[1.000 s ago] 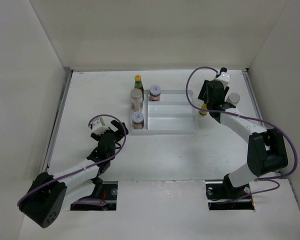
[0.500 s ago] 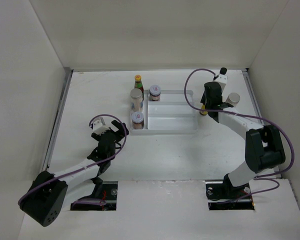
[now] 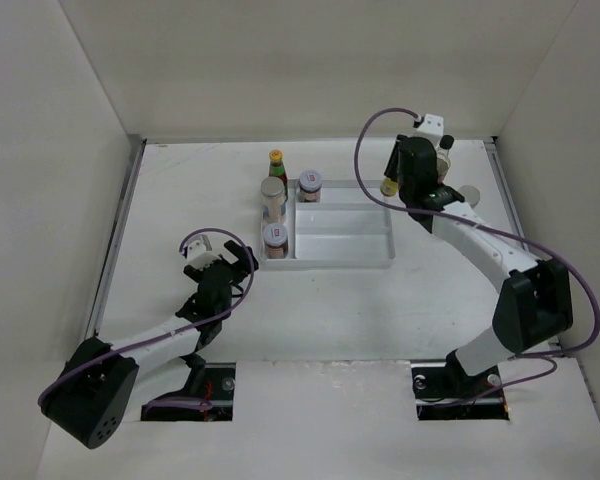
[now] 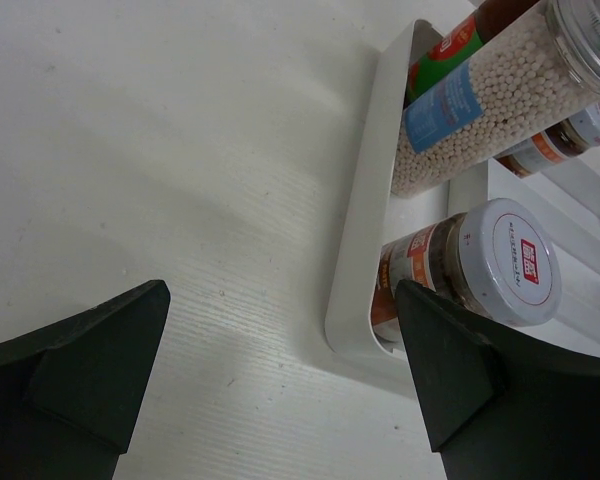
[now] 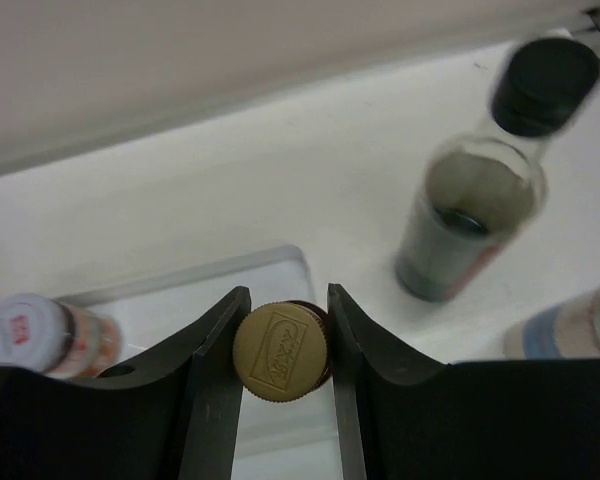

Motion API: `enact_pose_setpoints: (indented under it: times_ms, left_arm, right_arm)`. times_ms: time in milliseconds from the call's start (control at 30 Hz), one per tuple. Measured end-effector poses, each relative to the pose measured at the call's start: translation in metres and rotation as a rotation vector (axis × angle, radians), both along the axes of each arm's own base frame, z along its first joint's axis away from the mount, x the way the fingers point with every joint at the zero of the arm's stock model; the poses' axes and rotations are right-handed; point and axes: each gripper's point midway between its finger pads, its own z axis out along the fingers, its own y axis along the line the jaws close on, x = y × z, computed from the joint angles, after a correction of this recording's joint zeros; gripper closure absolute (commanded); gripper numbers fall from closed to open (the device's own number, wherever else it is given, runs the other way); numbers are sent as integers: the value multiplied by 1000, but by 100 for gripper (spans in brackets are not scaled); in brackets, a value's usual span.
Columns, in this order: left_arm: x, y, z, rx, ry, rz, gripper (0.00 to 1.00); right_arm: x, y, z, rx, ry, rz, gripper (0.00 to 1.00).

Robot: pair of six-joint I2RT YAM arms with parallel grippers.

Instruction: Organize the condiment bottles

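Big white table [image 3: 180, 200], walls close on three sides, and the tray [image 3: 340, 240] sits mid-table as our marker. Here's the change: the right arm has swung in from the table right of the tray and now hangs over the tray's far right corner, its load lifted clear. The right gripper [image 5: 283, 308] is closed to a narrow gap, jaws pinching the yellow-capped bottle [image 5: 280, 352] from both sides, with the tray rim showing just beneath. That reads as carry under way, placing to come. The left gripper [image 4: 280, 300] hovers low off the tray's near left corner, spread wide, holding nothing. Inside the tray the left column is taken by a pale-bead jar [image 4: 500, 100] and a white-lidded jar [image 4: 485, 270], with a red-labelled jar [image 3: 310, 184] one slot over at the far edge. An orange-capped bottle [image 3: 276, 160] stands at the far left corner; inside or just beyond, I can't tell. The tray's middle and right look bare, so there's room to come down, though the raised rim needs clearing. Outside, right of the tray, stand the dark bottle [image 5: 470, 220] and a pale jar [image 3: 470, 196].
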Motion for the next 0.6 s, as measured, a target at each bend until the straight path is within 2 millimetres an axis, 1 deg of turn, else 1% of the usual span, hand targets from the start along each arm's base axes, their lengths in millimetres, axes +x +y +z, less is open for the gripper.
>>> enact_pose_setpoints:
  times_ms: [67,100,133,200,300,400,500,600]
  left_arm:
    - [0,0,0,0,0,0,0]
    - [0,0,0,0,0,0,0]
    - [0,0,0,0,0,-1,0]
    - [0,-1,-1,1,3,-2,0]
    - [-1,-1,-1,2,4,-5,0]
    - [-1,-4,0,1,1,-12,0]
    - [-1,-4,0,-1,-1,-14,0]
    - [-1,-4,-1,1,1,-14,0]
  right_arm:
    - [13,21,17,21,-41,39,77]
    - [20,32,22,30,-56,57,77]
    - [29,44,25,38,-68,79,77]
    - [43,67,22,46,-71,117,77]
    - [60,99,2,40,-40,168,77]
    - [71,123,-25,28,3,207,76]
    - [74,140,-50,16,44,237,76]
    - [73,149,-70,7,80,256,76]
